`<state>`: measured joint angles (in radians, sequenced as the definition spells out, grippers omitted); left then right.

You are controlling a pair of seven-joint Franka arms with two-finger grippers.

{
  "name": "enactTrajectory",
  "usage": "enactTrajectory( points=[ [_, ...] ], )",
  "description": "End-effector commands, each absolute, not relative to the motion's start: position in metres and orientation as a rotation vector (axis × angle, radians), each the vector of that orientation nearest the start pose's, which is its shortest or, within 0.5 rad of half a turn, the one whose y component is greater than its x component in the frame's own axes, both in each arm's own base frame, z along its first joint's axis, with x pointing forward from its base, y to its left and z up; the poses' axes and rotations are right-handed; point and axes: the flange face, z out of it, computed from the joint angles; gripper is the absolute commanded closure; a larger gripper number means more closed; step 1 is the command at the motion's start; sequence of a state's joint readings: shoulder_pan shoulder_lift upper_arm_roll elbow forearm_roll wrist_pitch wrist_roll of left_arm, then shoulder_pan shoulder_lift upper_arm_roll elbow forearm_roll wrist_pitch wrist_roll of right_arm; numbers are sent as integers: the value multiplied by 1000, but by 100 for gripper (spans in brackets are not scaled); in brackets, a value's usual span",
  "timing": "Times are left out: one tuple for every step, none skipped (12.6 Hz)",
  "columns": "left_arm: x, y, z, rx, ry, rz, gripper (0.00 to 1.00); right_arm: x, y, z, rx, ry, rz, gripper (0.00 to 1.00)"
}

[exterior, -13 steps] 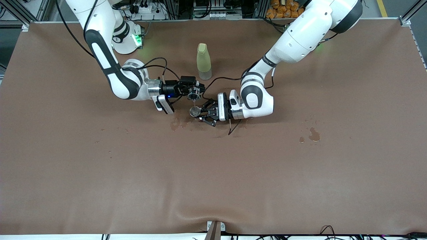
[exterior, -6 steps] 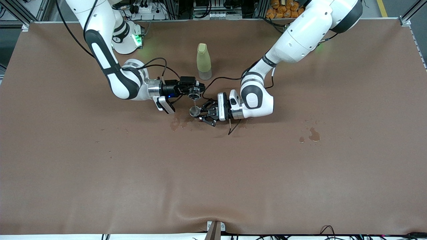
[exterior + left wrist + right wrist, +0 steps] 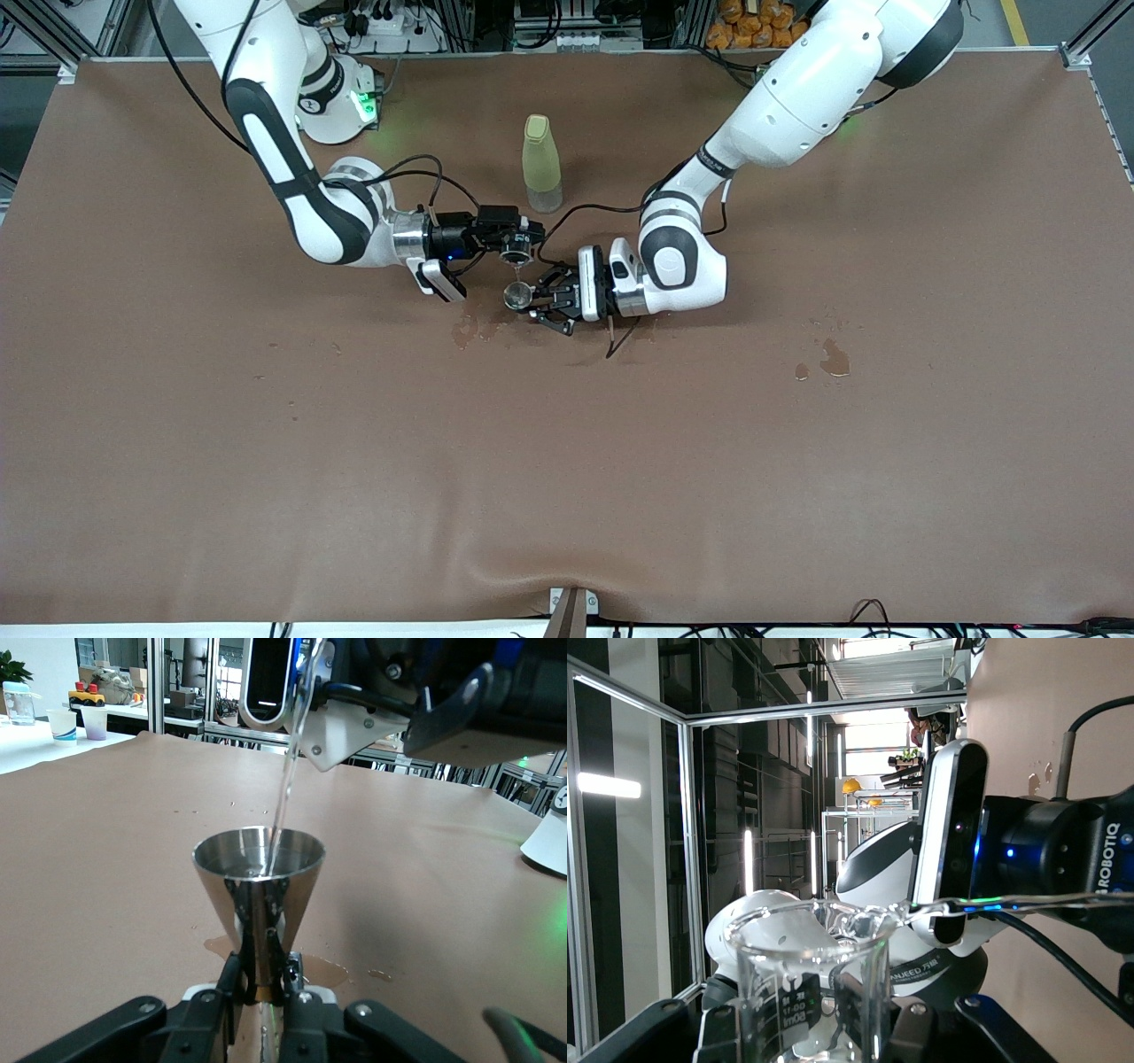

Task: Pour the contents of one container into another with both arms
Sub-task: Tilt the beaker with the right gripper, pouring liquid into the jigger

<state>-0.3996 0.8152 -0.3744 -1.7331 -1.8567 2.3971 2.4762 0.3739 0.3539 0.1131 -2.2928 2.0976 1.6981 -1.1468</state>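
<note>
The left gripper (image 3: 261,992) pinches the narrow waist of the jigger (image 3: 259,895) between its fingers (image 3: 232,979), holding it upright over the wet patch (image 3: 467,331) near the table's middle. The right gripper (image 3: 518,239) is clamped on the glass cup (image 3: 811,979) low on its wall, tipping it sideways above the jigger so that a thin stream of clear liquid (image 3: 283,784) falls into the jigger's upper cone. Both vessels look light and rigid. The polished metal is likely slippery, especially if wetted, so the waist seems the best hold, since the flares on either side keep it from sliding through. The glass is fragile and smooth, and judging by its thin wall it wants a modest squeeze around the body, away from the pouring lip. On the brown table (image 3: 797,487), farther from the front camera, stands a yellow-green bottle (image 3: 540,164). More dark stains (image 3: 833,358) lie toward the left arm's end.
</note>
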Motion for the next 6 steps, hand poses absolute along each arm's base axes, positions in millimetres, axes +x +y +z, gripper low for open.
enactTrajectory(
  points=[
    [472, -448, 148, 1508, -1288, 976, 100, 436, 324, 243, -1388, 90, 2, 100],
    [470, -447, 149, 1508, -1291, 973, 100, 436, 324, 242, -1386, 101, 8, 100],
    [469, -447, 149, 1509, -1292, 971, 100, 436, 324, 242, -1386, 105, 13, 100],
    [469, -446, 149, 1510, -1292, 969, 100, 436, 324, 242, -1385, 116, 26, 100],
    [469, -446, 149, 1510, -1292, 969, 100, 436, 323, 241, -1385, 124, 30, 100],
    [468, -446, 148, 1510, -1292, 967, 100, 436, 323, 242, -1385, 125, 31, 100]
  ],
)
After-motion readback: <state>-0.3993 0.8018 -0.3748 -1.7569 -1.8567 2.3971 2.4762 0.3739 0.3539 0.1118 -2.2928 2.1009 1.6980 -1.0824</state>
